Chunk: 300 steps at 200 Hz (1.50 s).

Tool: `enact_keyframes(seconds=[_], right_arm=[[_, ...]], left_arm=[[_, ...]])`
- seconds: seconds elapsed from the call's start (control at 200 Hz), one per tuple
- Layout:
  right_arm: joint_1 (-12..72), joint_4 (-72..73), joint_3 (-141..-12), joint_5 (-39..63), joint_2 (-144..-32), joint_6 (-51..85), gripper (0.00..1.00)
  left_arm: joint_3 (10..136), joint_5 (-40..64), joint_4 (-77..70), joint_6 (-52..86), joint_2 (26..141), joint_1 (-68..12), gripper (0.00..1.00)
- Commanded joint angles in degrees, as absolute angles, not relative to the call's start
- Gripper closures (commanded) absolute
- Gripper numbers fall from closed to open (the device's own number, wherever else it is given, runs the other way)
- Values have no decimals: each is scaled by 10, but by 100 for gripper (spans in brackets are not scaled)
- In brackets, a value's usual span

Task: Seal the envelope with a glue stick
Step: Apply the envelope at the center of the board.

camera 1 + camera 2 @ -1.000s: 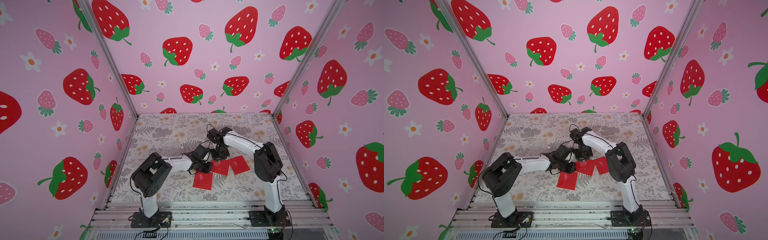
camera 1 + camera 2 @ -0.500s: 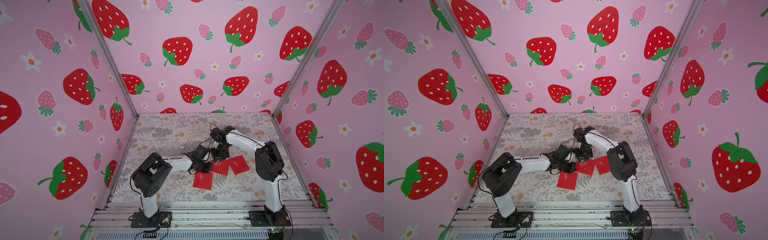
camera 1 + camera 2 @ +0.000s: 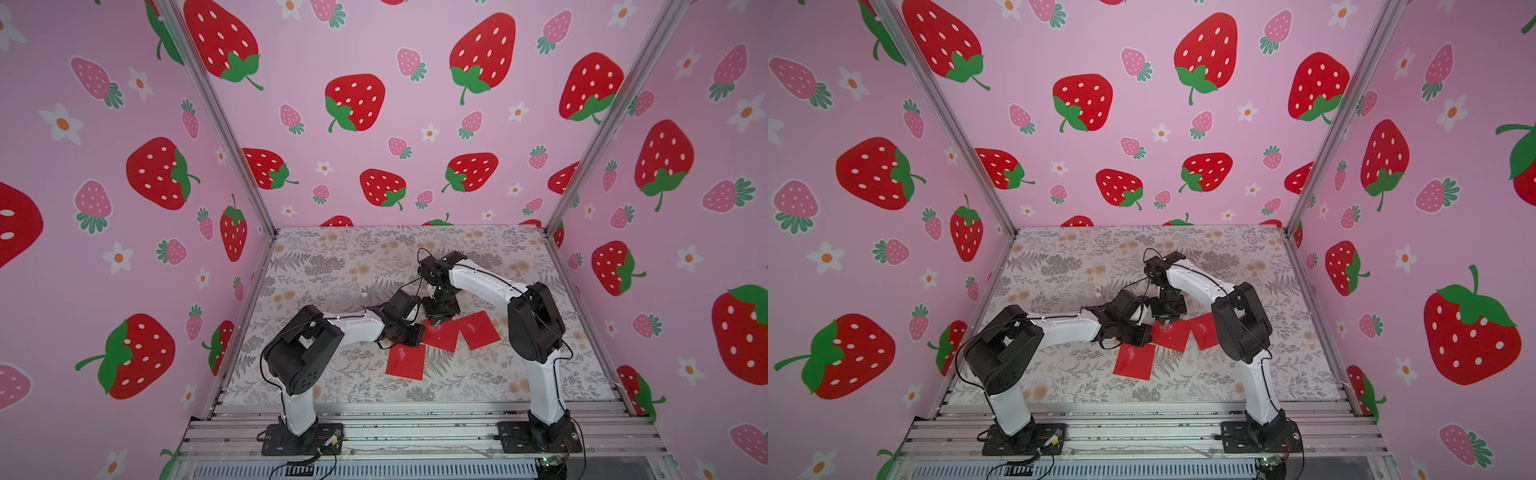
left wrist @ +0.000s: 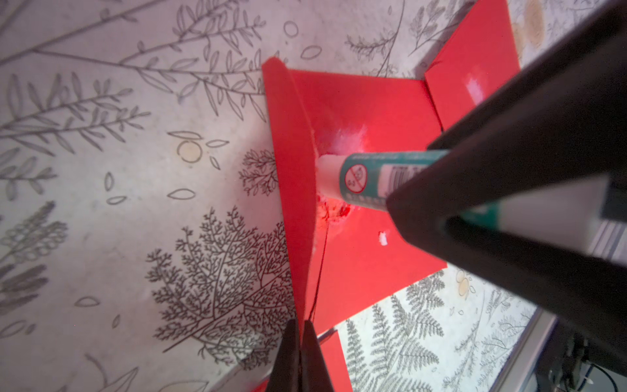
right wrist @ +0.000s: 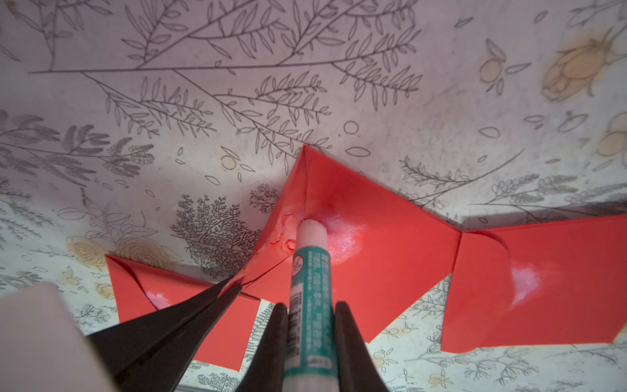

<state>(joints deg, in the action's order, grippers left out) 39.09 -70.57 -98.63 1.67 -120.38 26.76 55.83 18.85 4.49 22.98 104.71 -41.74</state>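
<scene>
**Glue tip down at flap crease, middle envelope**

Right gripper (image 5: 309, 307) clamped tight on glue stick (image 5: 310, 288). The stick's white tip touches the red middle envelope (image 5: 390, 244) at table centre, with a white smear just beside it. Left gripper (image 4: 300, 327) pinched fully closed on the edge of the raised flap (image 4: 291, 169). Near envelope (image 3: 405, 361) and right envelope (image 3: 478, 330) lie flat on the floral table (image 3: 332, 266), each with a white smear.

Pink walls (image 3: 395, 124) printed with strawberries and white flowers stand left, far and right. Aluminium posts (image 3: 218, 120) mark the far corners. The tabletop (image 3: 332, 257) bears a grey fern print.
</scene>
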Motion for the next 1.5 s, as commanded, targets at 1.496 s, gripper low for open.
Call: enact_keyframes(seconds=[1.496], right_arm=[[390,-763,-969,-24,-1218,262,100]], left_arm=[[543,180,70,229,1040,-419,100]])
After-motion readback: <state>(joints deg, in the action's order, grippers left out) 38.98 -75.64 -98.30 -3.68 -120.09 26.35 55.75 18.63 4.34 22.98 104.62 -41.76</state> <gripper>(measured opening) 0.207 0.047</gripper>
